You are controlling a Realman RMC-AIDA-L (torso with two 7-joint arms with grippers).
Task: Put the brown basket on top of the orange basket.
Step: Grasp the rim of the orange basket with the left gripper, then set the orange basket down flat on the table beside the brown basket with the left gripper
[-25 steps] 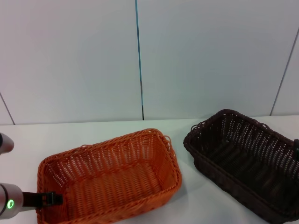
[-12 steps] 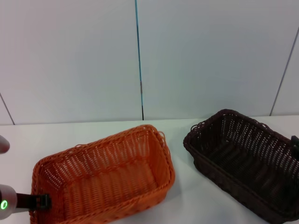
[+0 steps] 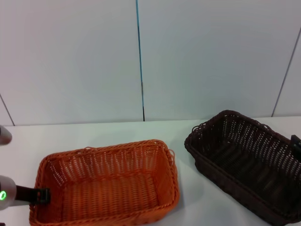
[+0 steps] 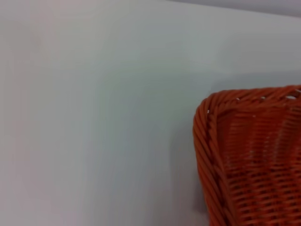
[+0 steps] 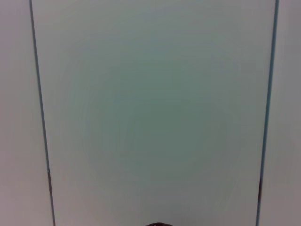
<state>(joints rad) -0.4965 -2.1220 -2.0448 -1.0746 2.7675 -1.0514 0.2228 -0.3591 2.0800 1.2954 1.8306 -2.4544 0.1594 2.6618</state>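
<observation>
The orange basket (image 3: 108, 162) lies on the white table at the front left, its long side running left to right. My left gripper (image 3: 41, 195) is at its left end wall, with dark fingers closed over the rim. The left wrist view shows one corner of the orange basket (image 4: 249, 160) on the table. The brown basket (image 3: 211, 165) lies at the right, angled, apart from the orange one. Only a dark sliver of my right gripper (image 3: 296, 145) shows, by the brown basket's right rim at the picture's edge. A dark bit of rim (image 5: 157, 224) shows in the right wrist view.
A white panelled wall (image 3: 141, 61) with thin vertical seams stands behind the table. Bare white table (image 3: 94, 132) shows behind the orange basket, with a narrow strip (image 3: 186, 179) between the two baskets.
The orange basket has turned with my left gripper, from slanted to nearly square with the table's front. My right gripper's sliver has barely changed at the right.
</observation>
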